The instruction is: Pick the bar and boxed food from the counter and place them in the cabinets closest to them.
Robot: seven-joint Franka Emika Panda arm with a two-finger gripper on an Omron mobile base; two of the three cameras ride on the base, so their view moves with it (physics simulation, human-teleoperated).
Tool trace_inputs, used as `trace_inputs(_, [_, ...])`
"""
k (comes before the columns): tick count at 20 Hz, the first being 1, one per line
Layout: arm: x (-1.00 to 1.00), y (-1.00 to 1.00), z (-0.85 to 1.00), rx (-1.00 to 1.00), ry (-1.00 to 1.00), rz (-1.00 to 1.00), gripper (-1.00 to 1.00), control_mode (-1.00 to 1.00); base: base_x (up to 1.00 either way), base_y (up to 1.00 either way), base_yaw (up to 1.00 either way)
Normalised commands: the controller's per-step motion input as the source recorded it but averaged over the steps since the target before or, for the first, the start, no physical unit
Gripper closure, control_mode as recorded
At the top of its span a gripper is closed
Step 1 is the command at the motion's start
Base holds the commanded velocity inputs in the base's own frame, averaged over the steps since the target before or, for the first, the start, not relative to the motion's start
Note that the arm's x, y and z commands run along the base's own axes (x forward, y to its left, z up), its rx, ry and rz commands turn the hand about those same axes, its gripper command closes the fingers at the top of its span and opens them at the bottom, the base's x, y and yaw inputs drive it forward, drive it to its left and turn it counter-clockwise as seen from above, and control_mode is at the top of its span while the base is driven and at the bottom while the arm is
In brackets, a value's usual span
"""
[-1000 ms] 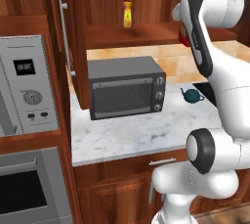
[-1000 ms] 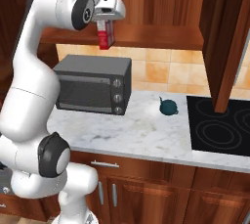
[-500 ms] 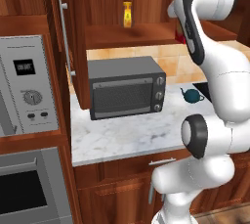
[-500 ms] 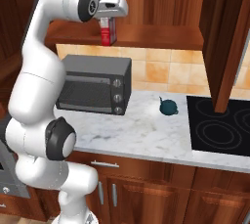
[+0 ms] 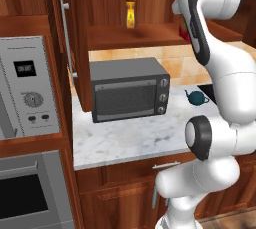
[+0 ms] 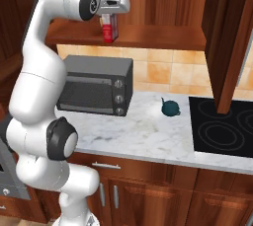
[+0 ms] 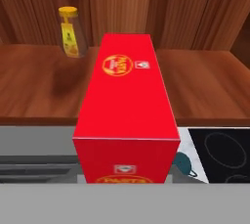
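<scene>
Hand view has the boxed food (image 7: 127, 115), a red carton, running lengthwise away from the camera, its far end reaching over the front edge of the wooden cabinet shelf (image 7: 205, 86). The fingers (image 6: 109, 22) are clamped on the carton's top, which hangs upright below them in the right base view, its lower end about level with the shelf plank. A yellow bottle (image 7: 70, 31) stands on the shelf, back and to one side, apart from the carton. Judging by this, the carton is at the shelf's front lip, so the coming move looks like a push further in, then release. Below, the toaster oven (image 6: 96, 91) and a small teal teapot (image 6: 170, 107) sit on the counter (image 6: 148, 136).
</scene>
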Motion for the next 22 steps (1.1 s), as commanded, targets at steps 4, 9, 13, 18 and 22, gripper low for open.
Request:
trace_inputs(4, [0.0, 0.0, -0.02, 0.0, -0.07, 0.0, 1.0, -1.0, 0.0, 0.0, 0.0])
trace_inputs(9, [0.0, 0.0, 0.0, 0.0, 0.0, 0.0, 1.0, -1.0, 0.0, 0.0, 0.0])
trace_inputs(13, [0.13, 0.0, 0.0, 0.0, 0.0, 0.0, 1.0, -1.0, 0.0, 0.0, 0.0])
trace_inputs(18, [0.23, 0.0, 0.0, 0.0, 0.0, 0.0, 1.0, -1.0, 0.0, 0.0, 0.0])
trace_inputs(22, [0.23, 0.0, -0.01, 0.0, 0.0, 0.0, 1.0, -1.0, 0.0, 0.0, 0.0])
